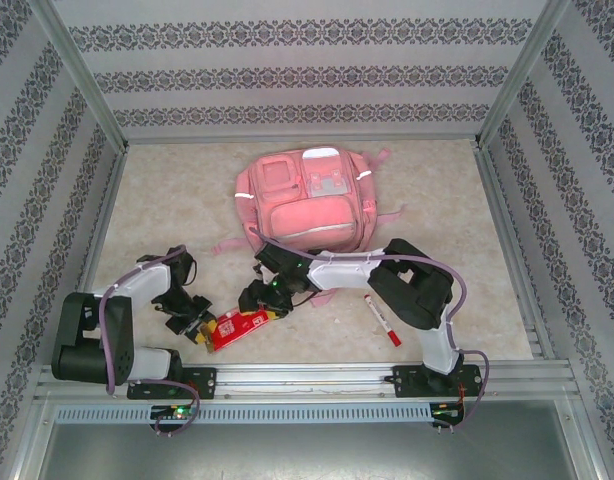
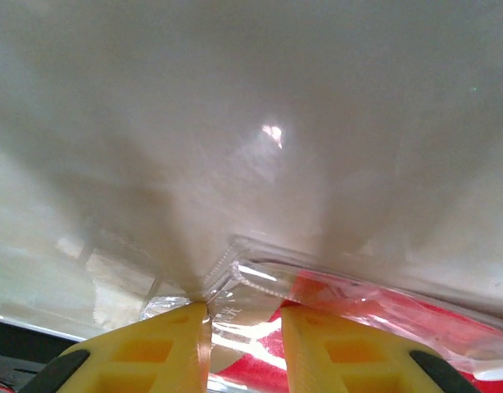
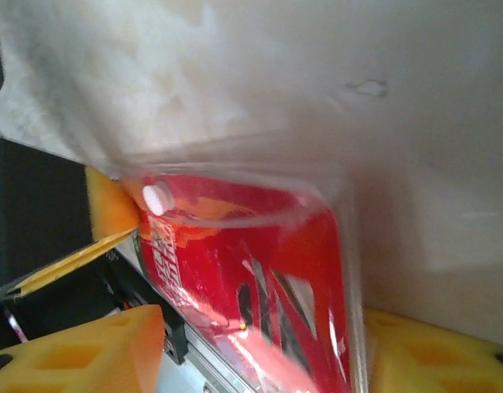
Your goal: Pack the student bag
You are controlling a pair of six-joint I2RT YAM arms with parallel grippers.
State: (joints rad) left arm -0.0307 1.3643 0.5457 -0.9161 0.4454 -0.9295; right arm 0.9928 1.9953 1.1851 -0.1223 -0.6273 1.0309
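While our left tool (image 2: 245, 309) pinches the red packet (image 3: 243, 262), we should close the wide, straddling right tool (image 3: 260, 318) squarely across it.

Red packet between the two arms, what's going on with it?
Both arms are working on a red packet sealed in clear plastic. The left end effector pinches one corner of it, and the right end effector straddles it with jaws open. The pink student bag lies behind them. A red marker lies off to the right.
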